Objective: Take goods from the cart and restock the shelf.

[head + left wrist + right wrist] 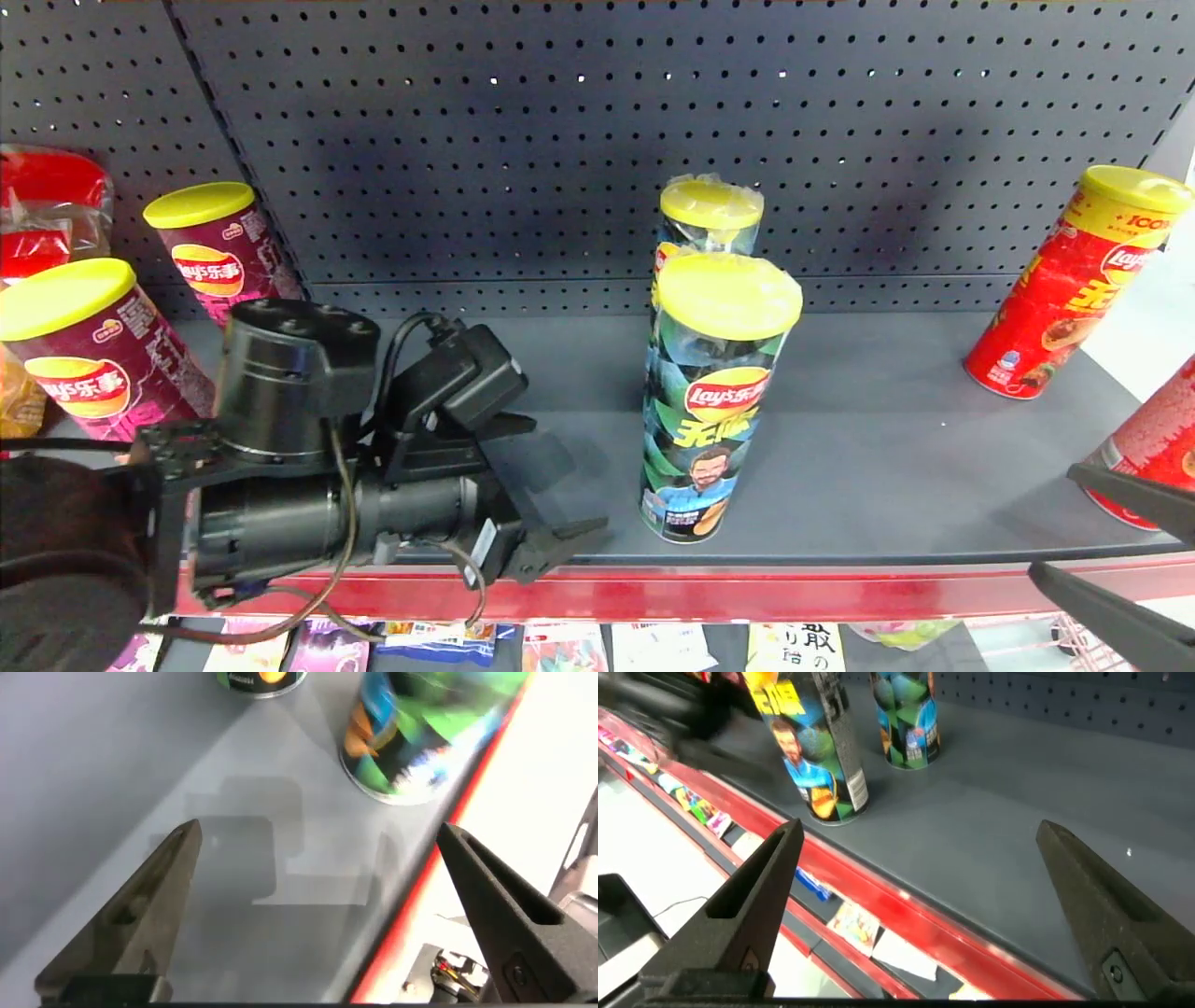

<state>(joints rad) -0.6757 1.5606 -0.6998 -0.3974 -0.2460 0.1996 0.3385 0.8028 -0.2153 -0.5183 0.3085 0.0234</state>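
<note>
— So, where's the green chip can (714, 401)?
— Upright near the shelf (887, 448) front edge, at two o'clock from the left gripper (553, 481).
— Holding anything?
— Neither; both gape wide, empty. The right gripper (1055, 523) sits at the can's four o'clock.

A shop: pegboard-backed shelf (887, 467) stocked with crisp cans (714, 392)

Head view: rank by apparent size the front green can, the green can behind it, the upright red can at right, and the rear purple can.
1. front green can, nearest to the camera.
2. red can.
3. rear purple can, base hidden.
4. rear green can, mostly hidden by the front one, so its rank against the purple can is unsure.
</note>
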